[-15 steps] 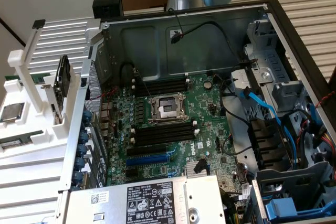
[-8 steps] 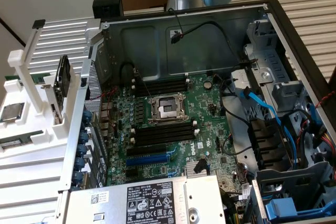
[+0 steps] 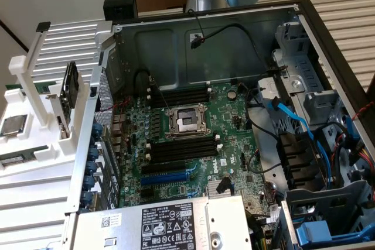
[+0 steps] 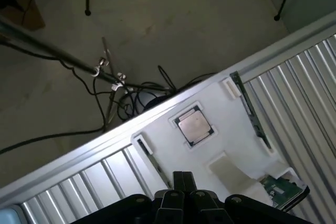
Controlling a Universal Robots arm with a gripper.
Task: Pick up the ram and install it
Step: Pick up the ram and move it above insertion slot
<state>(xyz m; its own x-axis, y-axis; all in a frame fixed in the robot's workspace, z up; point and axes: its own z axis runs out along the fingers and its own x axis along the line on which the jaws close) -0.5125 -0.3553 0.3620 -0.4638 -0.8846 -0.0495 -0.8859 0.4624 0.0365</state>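
White tray (image 4: 226,136), ram (image 4: 252,109) slotted at its edge; closed fingers (image 4: 179,182) apart

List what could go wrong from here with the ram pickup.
1. The tool is shut over the white holder; descending like this, it could knock the ram instead of straddling it.
2. The silver processor chip sits close to the ram on the same holder and might get bumped.
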